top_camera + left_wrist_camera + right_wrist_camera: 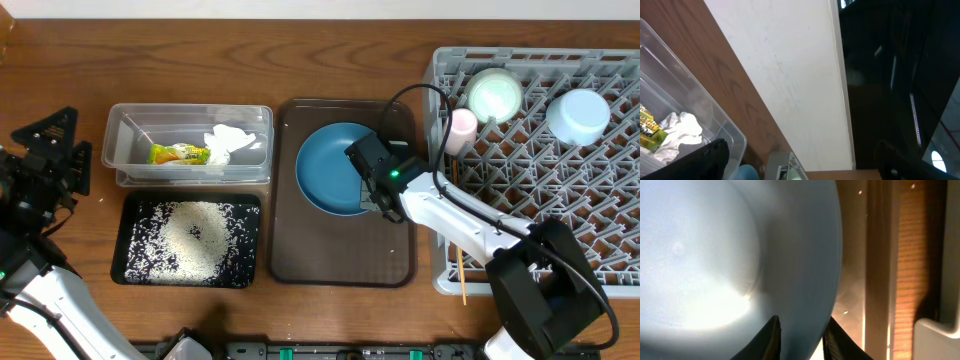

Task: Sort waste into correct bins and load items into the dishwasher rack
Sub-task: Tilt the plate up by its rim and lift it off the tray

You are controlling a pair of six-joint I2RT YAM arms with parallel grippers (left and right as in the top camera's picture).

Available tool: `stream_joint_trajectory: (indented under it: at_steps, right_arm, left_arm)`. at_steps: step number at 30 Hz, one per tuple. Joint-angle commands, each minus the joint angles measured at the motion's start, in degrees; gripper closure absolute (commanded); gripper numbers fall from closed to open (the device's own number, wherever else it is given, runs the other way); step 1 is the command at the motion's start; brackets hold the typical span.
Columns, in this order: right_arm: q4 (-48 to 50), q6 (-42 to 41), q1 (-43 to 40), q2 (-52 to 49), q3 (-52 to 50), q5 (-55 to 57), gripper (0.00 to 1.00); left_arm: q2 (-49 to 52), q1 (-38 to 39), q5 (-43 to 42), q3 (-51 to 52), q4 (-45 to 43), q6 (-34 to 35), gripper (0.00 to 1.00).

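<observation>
A: Which step is in hand?
B: Loading, I judge. The dishwasher rack [560,200] is the goal. Just left of it lies the brown tray [340,262], and the dark blue plate [325,170] rests on that, not yet in the rack.

A: And the waste?
B: It looks sorted. Well left of the rack, level with its far half, the clear tub [125,150] holds the napkin [230,142] and the wrapper [178,154]. Level with its near half, the black tray [135,265] holds the rice [195,235].

A: What is in the rack?
B: 2 bowls, the mint bowl [495,95] and the light blue bowl [578,115], with the pink cup [461,130] at its left wall.

A: The fingers?
B: The right fingers [771,340] stand close together astride the plate's rim, on the side facing the rack. Whether they press it I cannot tell. The left fingers [710,157], farthest from the rack, are spread wide around nothing.

A: How does the plate lie?
B: Flat and face up. It is round, so it has no long axis. The chopsticks [461,275] do: theirs runs along the rack's left wall.

A: Next move?
B: It needs a firm pinch on that rim, a lift, a tilt onto edge, then a carry right between free pegs.
</observation>
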State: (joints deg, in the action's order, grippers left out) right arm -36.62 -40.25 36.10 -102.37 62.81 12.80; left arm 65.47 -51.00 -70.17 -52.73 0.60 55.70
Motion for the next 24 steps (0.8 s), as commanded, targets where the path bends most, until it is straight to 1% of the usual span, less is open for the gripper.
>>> stream_joint_trajectory:
  at_steps: [1,6,12,18,23,24]
  right_arm:
    - [-0.13,3.76,-0.87,0.02,-0.37,4.26,0.72]
    - [0.79,4.13,-3.3,0.02,-0.33,3.63,0.71]
    - [4.87,4.13,-4.26,0.02,-0.37,-1.14,0.71]
    - [8.15,4.11,-4.24,0.02,-0.37,-0.74,0.72]
    - [7.43,4.11,-4.26,0.02,-0.37,2.1,0.72]
    - [7.34,4.11,-4.26,0.02,-0.39,2.08,0.74]
  left_arm:
    - [0.02,-0.24,-0.76,-0.74,-0.24,0.11,0.05]
    - [0.02,-0.24,-0.76,-0.74,-0.24,0.11,0.05]
    - [0.02,-0.24,-0.76,-0.74,-0.24,0.11,0.05]
    - [0.02,-0.24,-0.76,-0.74,-0.24,0.11,0.05]
    - [0.02,-0.24,-0.76,-0.74,-0.24,0.11,0.05]
    - [0.02,-0.26,-0.76,-0.74,-0.24,0.11,0.05]
